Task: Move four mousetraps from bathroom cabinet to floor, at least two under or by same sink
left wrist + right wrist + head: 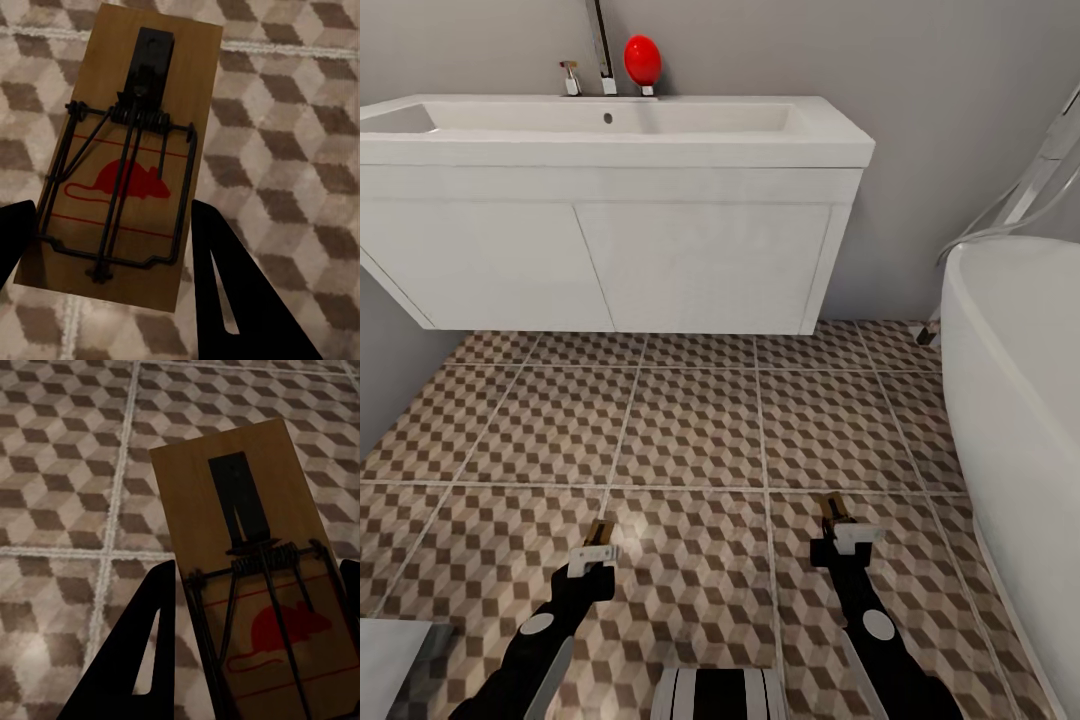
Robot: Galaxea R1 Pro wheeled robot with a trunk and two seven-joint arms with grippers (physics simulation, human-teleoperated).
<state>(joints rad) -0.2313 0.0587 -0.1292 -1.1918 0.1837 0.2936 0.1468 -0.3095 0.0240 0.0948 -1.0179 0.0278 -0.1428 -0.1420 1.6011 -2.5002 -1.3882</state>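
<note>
A mousetrap (124, 161) sits clamped between the dark fingers (240, 300) of the left gripper (598, 545), its tan board pointing away from the wrist with the black metal plate at the far end, the coiled spring across the middle and the red mouse print nearest the fingers. A second mousetrap (259, 577) is held the same way in the right gripper (845, 528), one finger (142, 652) pressed to the board's long edge and the other just showing at the opposite edge. From the head camera both boards appear only as small tan tips sticking forward from the gripper ends.

Both traps hang above the bathroom floor (690, 420), whose cube-patterned tiles and pale grout lines run under them; whether either board touches the tiles cannot be told. The two grippers are well apart, roughly one tile column between them, with open tile all around the left one.

Ahead, a broad stretch of bare floor reaches to a white vanity cabinet (610, 250) that hangs off the floor, leaving a shadowed gap beneath its lower edge. The white sink (830, 135) on top carries a chrome faucet (600, 45) and a red rounded object (642, 60). On the right side, the curved white wall of a bathtub (1010, 400) closes in near the right arm, narrowing the free floor there.
</note>
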